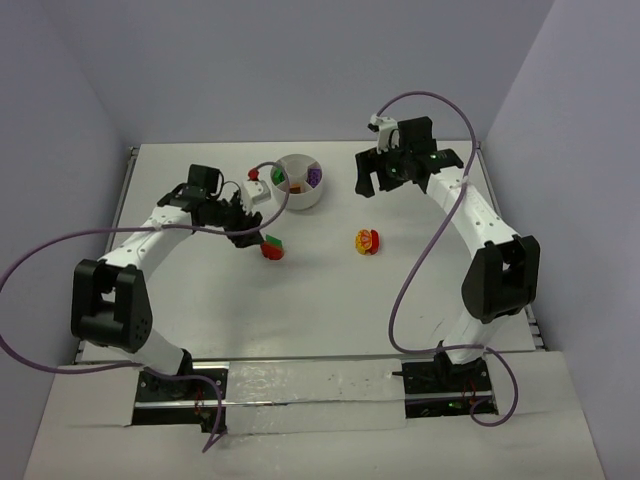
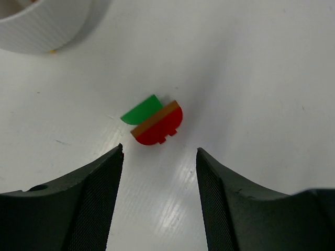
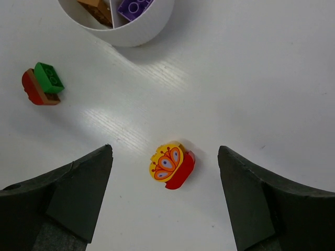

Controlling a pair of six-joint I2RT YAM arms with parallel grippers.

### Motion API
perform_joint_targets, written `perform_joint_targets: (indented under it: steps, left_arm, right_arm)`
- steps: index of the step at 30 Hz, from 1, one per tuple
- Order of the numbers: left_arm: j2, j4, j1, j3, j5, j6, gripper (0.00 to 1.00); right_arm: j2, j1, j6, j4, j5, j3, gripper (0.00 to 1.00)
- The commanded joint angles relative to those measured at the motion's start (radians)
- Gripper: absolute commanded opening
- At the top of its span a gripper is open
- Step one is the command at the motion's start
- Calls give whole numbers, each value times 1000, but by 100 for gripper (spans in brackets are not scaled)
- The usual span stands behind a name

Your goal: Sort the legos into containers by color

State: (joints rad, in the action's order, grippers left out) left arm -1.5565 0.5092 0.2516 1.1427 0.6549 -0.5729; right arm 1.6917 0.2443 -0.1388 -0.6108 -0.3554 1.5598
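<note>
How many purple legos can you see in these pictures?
1: a purple lego in a right-hand wedge of the white bowl; more may be hidden below the rim.

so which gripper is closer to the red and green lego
Left. The left gripper sits just short of the red and green lego; the right gripper is well off to its right, nearer the yellow lego.

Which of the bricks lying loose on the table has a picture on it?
The yellow-and-red brick: its yellow face carries an orange butterfly-like print. The green-and-red brick shows only plain colours.
</note>
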Motion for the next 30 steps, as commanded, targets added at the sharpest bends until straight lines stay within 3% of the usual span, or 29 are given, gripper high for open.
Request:
perform_joint_targets:
  steps: [1,5,10,14,19,25,30]
  left_arm:
    - [-28,189,3,26,124,-372,64]
    - [-152,344,3,131,187,-647,66]
    - [-277,543,19,284,164,-965,72]
    - [-343,605,41,344,139,-1069,77]
    - [-378,576,74,325,92,-1097,86]
    - [-394,389,86,278,66,-1009,87]
    - [-445,347,86,308,44,-977,97]
  right_arm:
    - [-46,3,-8,42,-16,-23,89]
    - [-44,4,-7,42,-23,-30,89]
    - [-46,3,-14,33,-22,-38,89]
    - [-44,3,-18,25,-22,-48,90]
    - [-40,3,-10,14,-30,-45,90]
    - [-44,3,5,6,-51,-49,91]
    - [-49,3,5,5,-51,-61,92]
